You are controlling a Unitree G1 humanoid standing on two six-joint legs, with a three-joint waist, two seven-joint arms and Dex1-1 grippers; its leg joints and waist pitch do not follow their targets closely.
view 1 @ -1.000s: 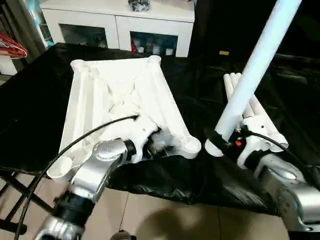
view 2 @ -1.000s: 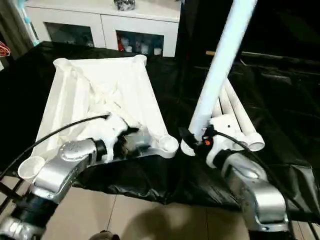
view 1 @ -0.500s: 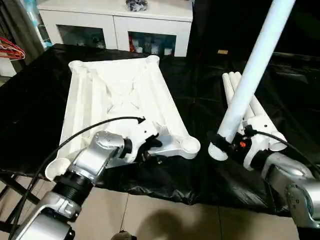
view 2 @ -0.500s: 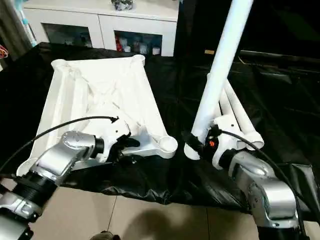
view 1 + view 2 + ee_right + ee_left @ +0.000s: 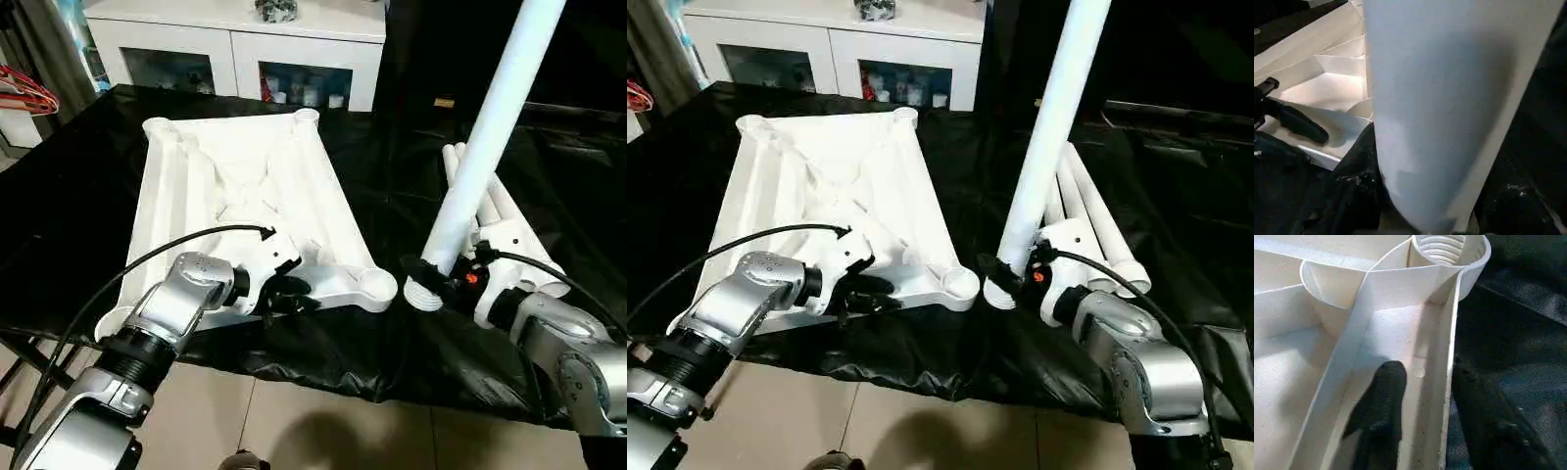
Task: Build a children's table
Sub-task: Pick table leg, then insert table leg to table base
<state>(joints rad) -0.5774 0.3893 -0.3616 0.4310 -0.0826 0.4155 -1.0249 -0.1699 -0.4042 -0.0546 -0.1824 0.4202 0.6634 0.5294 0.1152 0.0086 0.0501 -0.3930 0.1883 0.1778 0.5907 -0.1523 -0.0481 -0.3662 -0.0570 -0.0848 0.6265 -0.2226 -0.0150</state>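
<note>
The children's table top [image 5: 245, 186] lies upside down on the black sheet, ribs up, with round sockets at its corners. My left gripper [image 5: 284, 294] is at its near edge beside the near-right socket [image 5: 372, 286]. It is open and straddles the rim wall [image 5: 1447, 382]: one finger [image 5: 1383, 401] is inside with a small gap to the wall, the other is outside against the sheet. My right gripper [image 5: 443, 277] is shut on a white leg [image 5: 490, 127] just above its threaded end. The leg stands nearly upright, right of that socket.
More white legs [image 5: 495, 211] lie side by side behind my right gripper. The black-sheeted table [image 5: 69, 215] ends just in front of both grippers, with tiled floor below. A white cabinet with glass doors [image 5: 235, 44] stands at the back, and red hangers [image 5: 24, 93] at far left.
My left gripper's fingers have drawn closer together around the table top's near rim, and the gripper has settled lower. The right gripper and its leg have barely moved.
</note>
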